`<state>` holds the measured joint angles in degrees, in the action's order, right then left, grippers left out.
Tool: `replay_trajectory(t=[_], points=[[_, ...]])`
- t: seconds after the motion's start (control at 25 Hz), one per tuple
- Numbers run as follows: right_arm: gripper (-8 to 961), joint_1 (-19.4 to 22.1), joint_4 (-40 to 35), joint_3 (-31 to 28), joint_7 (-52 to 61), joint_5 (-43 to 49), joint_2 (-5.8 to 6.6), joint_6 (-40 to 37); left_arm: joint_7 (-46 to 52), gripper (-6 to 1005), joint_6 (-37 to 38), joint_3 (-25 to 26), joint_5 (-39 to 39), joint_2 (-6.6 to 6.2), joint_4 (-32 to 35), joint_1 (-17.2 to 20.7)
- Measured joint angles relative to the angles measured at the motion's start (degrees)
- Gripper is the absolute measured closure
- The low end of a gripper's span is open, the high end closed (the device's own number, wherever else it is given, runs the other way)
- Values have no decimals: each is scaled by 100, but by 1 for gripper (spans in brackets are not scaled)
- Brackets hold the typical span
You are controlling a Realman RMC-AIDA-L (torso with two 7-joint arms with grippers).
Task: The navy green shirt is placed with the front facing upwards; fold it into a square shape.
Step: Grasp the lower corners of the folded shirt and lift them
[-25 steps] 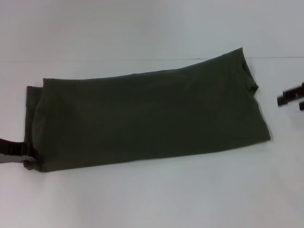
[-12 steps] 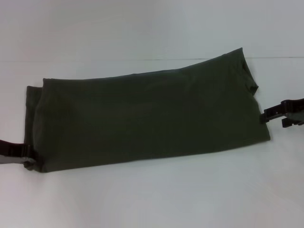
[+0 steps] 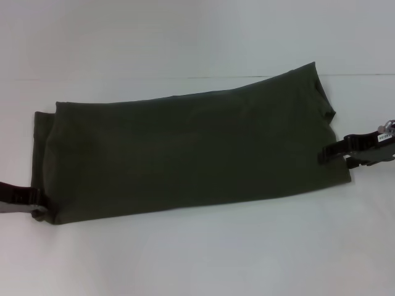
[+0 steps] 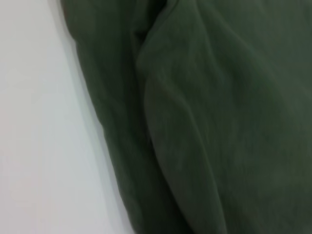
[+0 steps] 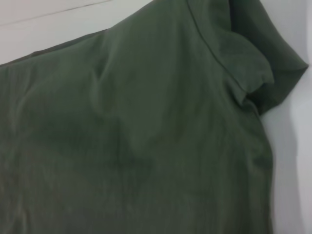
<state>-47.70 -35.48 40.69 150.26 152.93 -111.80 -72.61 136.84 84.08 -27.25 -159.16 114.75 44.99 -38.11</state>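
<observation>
At the far left edge of the scene, the left gripper point(image 3: 34, 205) sits at the near-left corner of the shirt point(image 3: 191, 151), its dark fingers point(image 3: 24, 197) right against the cloth. Whether they are pinching the fabric or only touching it cannot be told from here. Its wrist view shows only folded green cloth point(image 4: 209, 122) lying in soft ridges, with the white table point(image 4: 39, 146) beside the hem.

The shirt lies across the middle of the table point(image 3: 197, 259) as a long band, already folded lengthwise, running from the near left to the far right. Only plain green fabric shows on top. At its left end a second layer peeks out from under the upper one. At the far right end a sleeve makes a small flap at the corner.

On the right, the right gripper point(image 3: 336, 154) reaches in from the right edge, its dark fingers point(image 3: 330, 152) overlapping the right edge of the shirt, below the sleeve. One finger lies over the cloth; whether the pair is closed on it cannot be told. Its wrist view shows the sleeve point(image 5: 253, 58) and the shirt's edge against the table point(image 5: 292, 170).
</observation>
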Motion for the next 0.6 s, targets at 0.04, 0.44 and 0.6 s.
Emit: replay_trajectory(t=[0.04, 0.44, 0.6], points=[[154, 0, 8, 1, -2, 9, -10, 21, -6, 976, 0, 3, 0, 2, 1, 5], [155, 53, 59, 17, -8, 38, 4, 79, -31, 975, -8, 9, 1, 4, -6, 26], [155, 56, 59, 29, -22, 41, -3, 88, -33, 975, -8, 9, 3, 4, -9, 26]])
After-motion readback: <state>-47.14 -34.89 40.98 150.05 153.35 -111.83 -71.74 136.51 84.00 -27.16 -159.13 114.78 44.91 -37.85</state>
